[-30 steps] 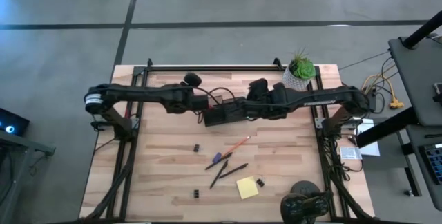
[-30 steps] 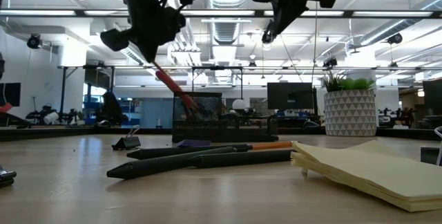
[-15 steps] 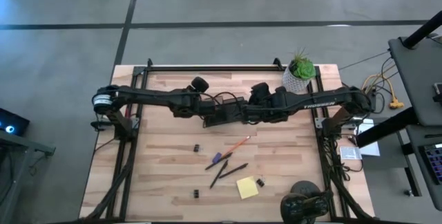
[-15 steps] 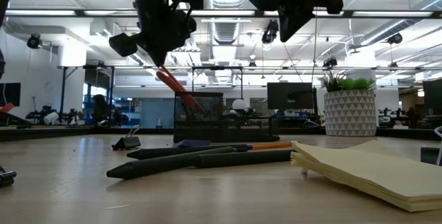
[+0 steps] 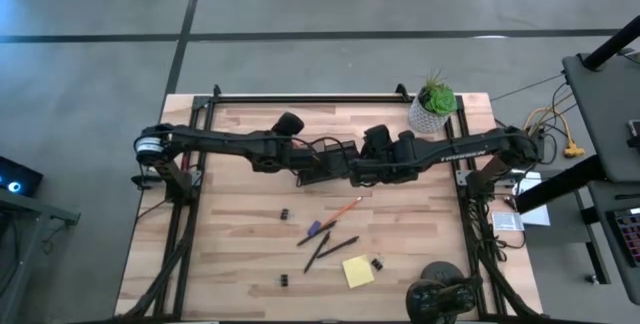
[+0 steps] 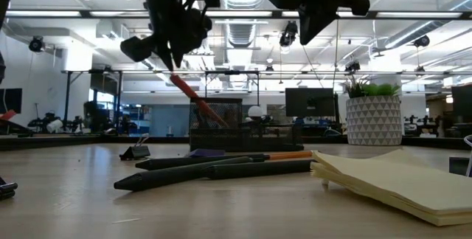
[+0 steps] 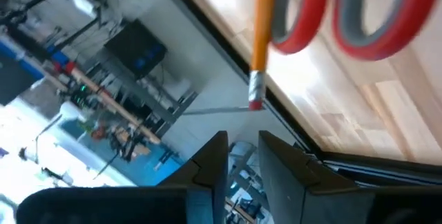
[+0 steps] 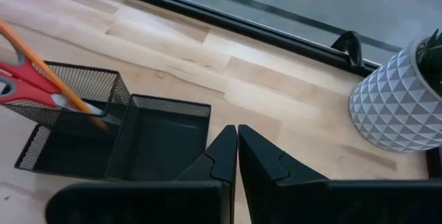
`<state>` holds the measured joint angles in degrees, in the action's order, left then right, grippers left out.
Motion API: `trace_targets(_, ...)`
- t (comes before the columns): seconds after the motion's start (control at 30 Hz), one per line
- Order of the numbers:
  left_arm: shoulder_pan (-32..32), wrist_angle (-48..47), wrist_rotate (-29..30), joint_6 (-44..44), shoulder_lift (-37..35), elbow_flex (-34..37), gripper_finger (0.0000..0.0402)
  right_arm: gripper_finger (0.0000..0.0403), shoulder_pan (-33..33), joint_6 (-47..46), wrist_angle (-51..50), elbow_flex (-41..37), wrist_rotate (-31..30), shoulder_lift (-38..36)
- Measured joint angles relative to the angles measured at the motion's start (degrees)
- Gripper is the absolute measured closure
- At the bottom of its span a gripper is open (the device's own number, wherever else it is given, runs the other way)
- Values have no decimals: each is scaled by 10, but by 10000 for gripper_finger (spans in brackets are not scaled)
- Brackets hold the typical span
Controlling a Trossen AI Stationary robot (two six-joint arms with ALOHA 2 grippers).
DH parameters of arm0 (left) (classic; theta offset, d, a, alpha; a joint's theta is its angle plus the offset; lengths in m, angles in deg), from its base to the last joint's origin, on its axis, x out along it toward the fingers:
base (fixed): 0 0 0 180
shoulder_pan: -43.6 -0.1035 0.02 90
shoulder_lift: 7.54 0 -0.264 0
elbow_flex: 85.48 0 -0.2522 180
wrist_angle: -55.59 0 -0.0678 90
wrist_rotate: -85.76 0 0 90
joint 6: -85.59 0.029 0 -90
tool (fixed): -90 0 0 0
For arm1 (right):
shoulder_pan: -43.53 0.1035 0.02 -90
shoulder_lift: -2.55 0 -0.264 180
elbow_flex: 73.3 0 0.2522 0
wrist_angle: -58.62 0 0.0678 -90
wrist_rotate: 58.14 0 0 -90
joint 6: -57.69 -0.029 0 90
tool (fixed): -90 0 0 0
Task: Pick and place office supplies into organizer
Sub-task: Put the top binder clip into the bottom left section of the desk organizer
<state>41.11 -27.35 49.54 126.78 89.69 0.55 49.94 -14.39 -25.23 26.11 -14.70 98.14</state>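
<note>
The black mesh organizer [image 8: 103,137] stands mid-table, mostly under the arms in the high view [image 5: 322,172]. Red-handled scissors [image 8: 24,79] and an orange pencil [image 8: 65,89] stand slanted in its tall compartment, leaning on the rim. The low compartment [image 8: 162,137] holds nothing I can see. My left gripper [image 7: 243,141] hovers open just above the pencil's eraser end [image 7: 255,103] and the scissors' handles [image 7: 373,23], touching neither. My right gripper [image 8: 237,133] is shut, above the organizer's near-right side [image 5: 352,171].
On the near half of the table lie another orange pencil [image 5: 345,207], a purple-tipped pen [image 5: 313,230], dark pens [image 5: 330,247], a yellow sticky pad [image 5: 358,271] and binder clips [image 5: 284,213] [image 5: 377,262]. The potted plant [image 5: 433,104] stands at the far right corner.
My left arm has shifted toward the table's right over the organizer. My right gripper has drifted a little toward the table's near edge. The scissors and pencil have stayed leaning in the tall compartment.
</note>
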Motion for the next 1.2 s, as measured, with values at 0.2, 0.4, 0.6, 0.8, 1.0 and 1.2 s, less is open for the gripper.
trace_targets(0.2,0,-46,24,-19,-8,-3,329,394,4,-1,2,0,0,0)
trace_targets(0.4,1,-106,25,-93,-43,-8,328,394,10,-8,7,0,20,0)
trace_targets(0.6,12,-162,-95,-302,-119,-8,328,394,11,84,56,-9,126,0)
trace_targets(0.8,19,-106,-434,-485,-213,12,328,394,17,307,169,-46,338,5)
trace_targets(1.0,27,-30,-548,-562,-278,58,328,394,25,435,260,-99,406,20)
trace_targets(1.2,28,-16,-573,-614,-329,126,328,369,28,498,274,-92,453,64)
